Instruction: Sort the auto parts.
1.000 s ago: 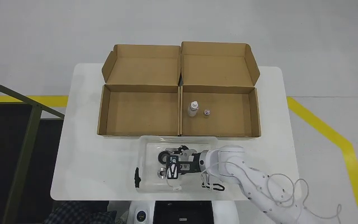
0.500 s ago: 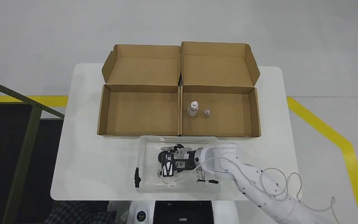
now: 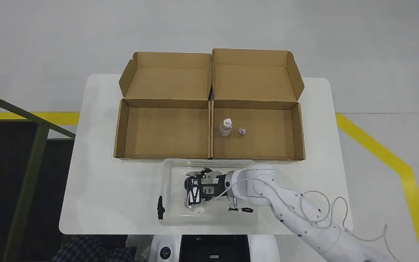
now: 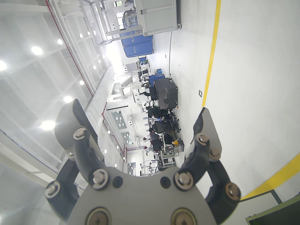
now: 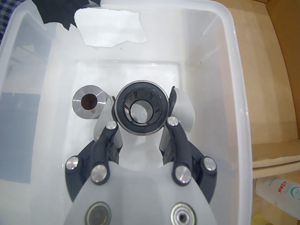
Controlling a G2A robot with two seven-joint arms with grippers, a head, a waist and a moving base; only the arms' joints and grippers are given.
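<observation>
Right gripper (image 5: pixel 142 94) is clamped on the black bearing (image 5: pixel 126 99), low inside the clear bin (image 5: pixel 232 36), silver bushing (image 5: pixel 88 104) just beside it. I note it sits further left than 1.0 s ago. Left gripper (image 4: pixel 140 107) spread wide. White table (image 3: pixel 105 190); yellow floor line (image 4: pixel 212 47) beyond.

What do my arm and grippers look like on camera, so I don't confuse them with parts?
The right arm is glossy white with rounded segments; a thin pale cable loops beside it. The right gripper and left gripper match: grey base plate, black linkages with silver screws, pale fingers with black ribbed pads.
</observation>
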